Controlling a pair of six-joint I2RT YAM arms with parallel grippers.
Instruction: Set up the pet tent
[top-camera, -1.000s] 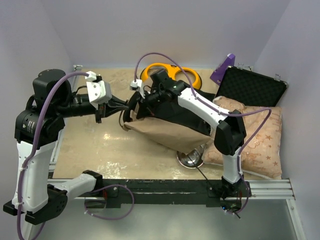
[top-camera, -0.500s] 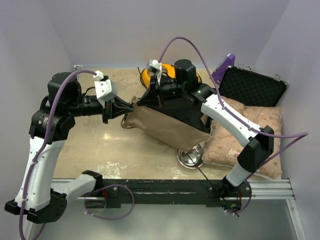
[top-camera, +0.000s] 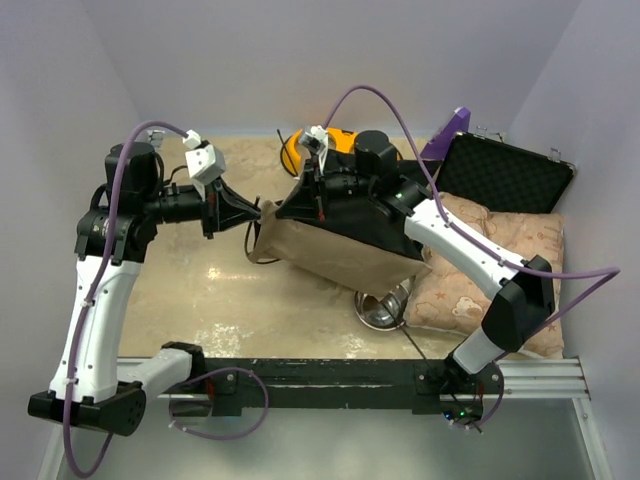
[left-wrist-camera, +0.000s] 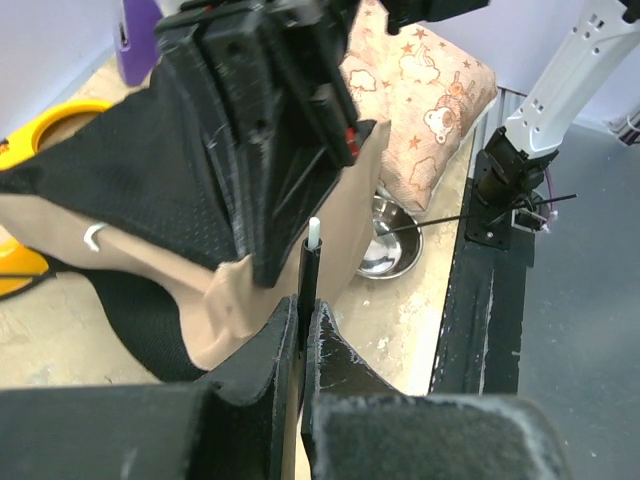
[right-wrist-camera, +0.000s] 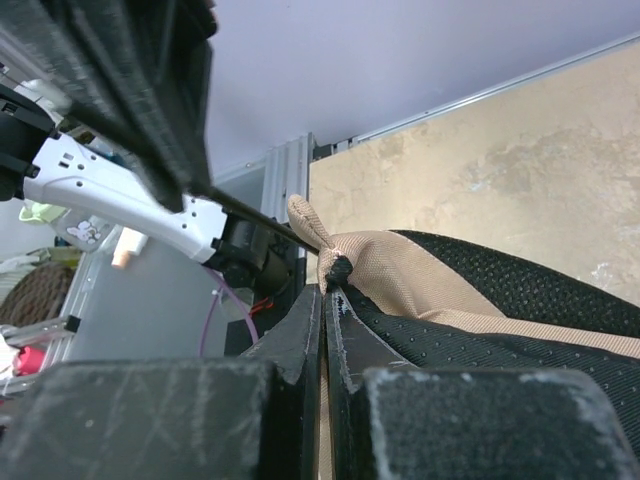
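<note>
So from above, the tent (top-camera: 335, 255) is a slack tan sheet with black lining, held up mid-table between both arms. Left wrist view: the left gripper (left-wrist-camera: 303, 318) is pinched tight on a thin black pole (left-wrist-camera: 308, 265) with a white tip. Right wrist view: the right gripper (right-wrist-camera: 327, 292) is clamped on the tent's tan edge.

From above, a tan fabric pet tent (top-camera: 330, 255) and the white right arm (top-camera: 455, 250) hide most of a yellow plastic double-bowl feeder (top-camera: 296, 150) at the far side. The tent's near edge covers part of a round steel bowl (top-camera: 378, 312). In the left wrist view, a thin black tent pole (left-wrist-camera: 309, 270) vanishes between the blurred, closed fingers of the left gripper (left-wrist-camera: 303, 325).
</note>
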